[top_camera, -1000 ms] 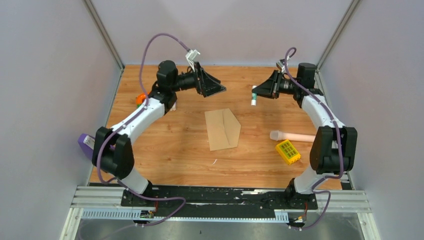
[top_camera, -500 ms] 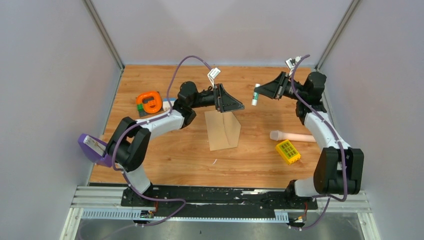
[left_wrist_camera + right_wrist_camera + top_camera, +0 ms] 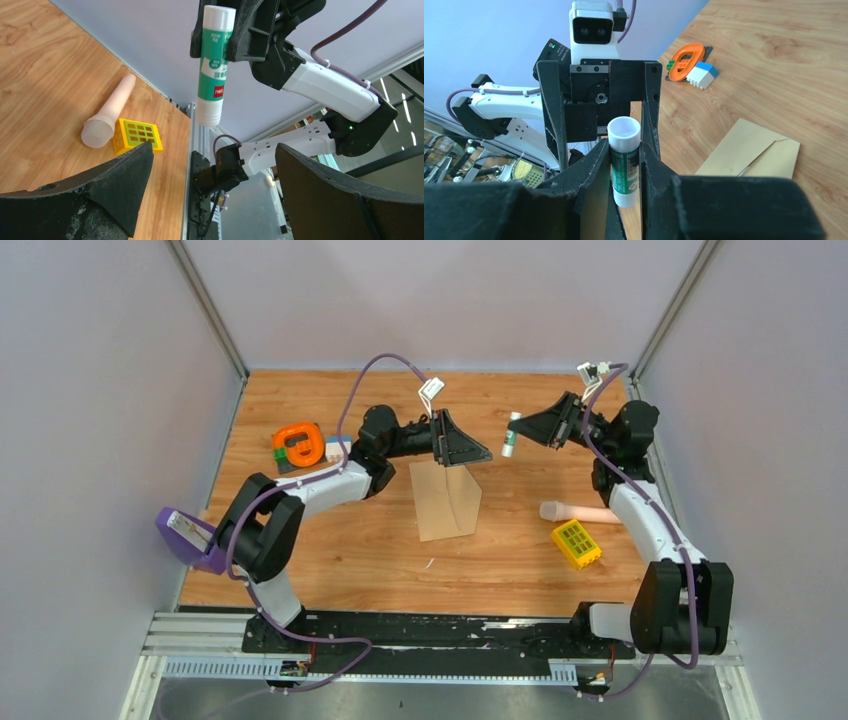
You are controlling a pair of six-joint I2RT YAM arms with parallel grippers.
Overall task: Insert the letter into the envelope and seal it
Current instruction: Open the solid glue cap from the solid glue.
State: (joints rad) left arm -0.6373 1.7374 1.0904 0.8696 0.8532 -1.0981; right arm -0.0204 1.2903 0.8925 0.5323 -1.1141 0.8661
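Observation:
The tan envelope (image 3: pixel 445 500) lies flat at the table's middle, its flap seams showing; in the right wrist view the envelope (image 3: pixel 744 147) sits right of my fingertips. The letter is hidden from every view. My right gripper (image 3: pixel 517 427) is held in the air, shut on a green-and-white glue stick (image 3: pixel 510 439) that stands upright between its pads (image 3: pixel 625 167). My left gripper (image 3: pixel 478 452) hovers above the envelope's far edge, open, with nothing in it. It faces the glue stick (image 3: pixel 212 65), which hangs above and beyond its wide-apart fingertips (image 3: pixel 214 150).
An orange tape measure (image 3: pixel 299 443) and a blue-white brick (image 3: pixel 338 447) lie at the far left. A purple object (image 3: pixel 185 535) sits at the left edge. A pink cylinder (image 3: pixel 585 512) and a yellow grid block (image 3: pixel 576 544) rest on the right.
My left arm moved a little way in over the envelope's far edge, uncovering more of the tape measure. My right arm rose a little, still holding the glue stick.

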